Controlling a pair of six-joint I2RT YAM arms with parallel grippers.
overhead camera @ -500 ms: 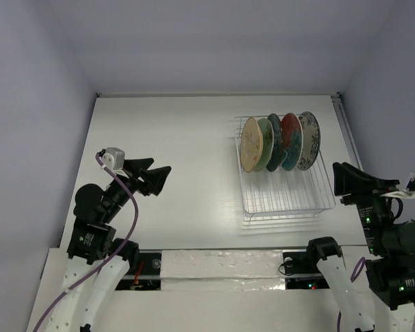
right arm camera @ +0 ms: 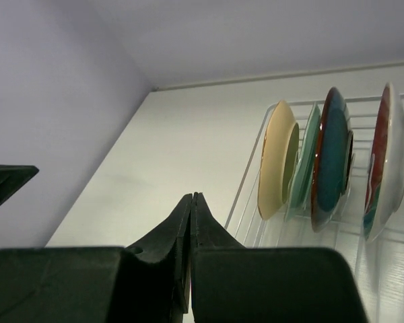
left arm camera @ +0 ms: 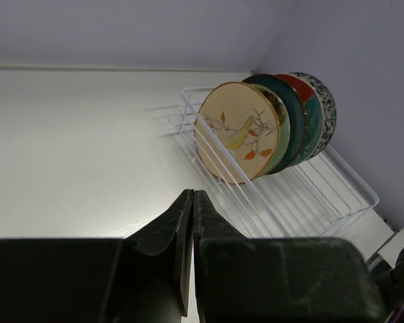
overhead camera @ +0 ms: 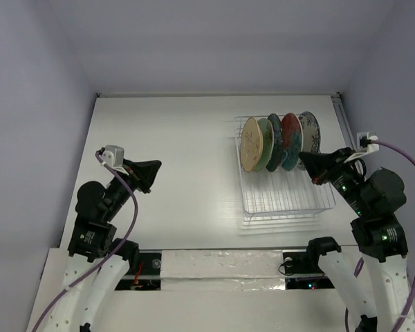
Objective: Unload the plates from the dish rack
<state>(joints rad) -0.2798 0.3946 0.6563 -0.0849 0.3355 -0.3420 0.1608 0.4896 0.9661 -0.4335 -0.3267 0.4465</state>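
Several plates stand upright in a row at the far end of the white wire dish rack (overhead camera: pixel 285 199): tan (overhead camera: pixel 251 144), pale green (overhead camera: pixel 265 145), dark teal (overhead camera: pixel 275 141), red (overhead camera: pixel 291 140) and white with a blue rim (overhead camera: pixel 309 137). My right gripper (overhead camera: pixel 303 158) is shut and empty, its tip just in front of the white plate over the rack's right side. My left gripper (overhead camera: pixel 158 164) is shut and empty, well left of the rack. The left wrist view shows the tan plate (left arm camera: pixel 239 131) facing me; in the right wrist view the plates (right arm camera: pixel 277 160) are seen edge-on.
The rack sits on a white table (overhead camera: pixel 173 138) at its right side, close to the right edge rail (overhead camera: pixel 346 124). Walls close in behind and on both sides. In the right wrist view the left gripper's tip (right arm camera: pixel 7 182) shows at the far left.
The right arm has swung up and left, bringing its gripper from the table's right edge to the rack by the white plate. The left gripper has drawn back slightly.
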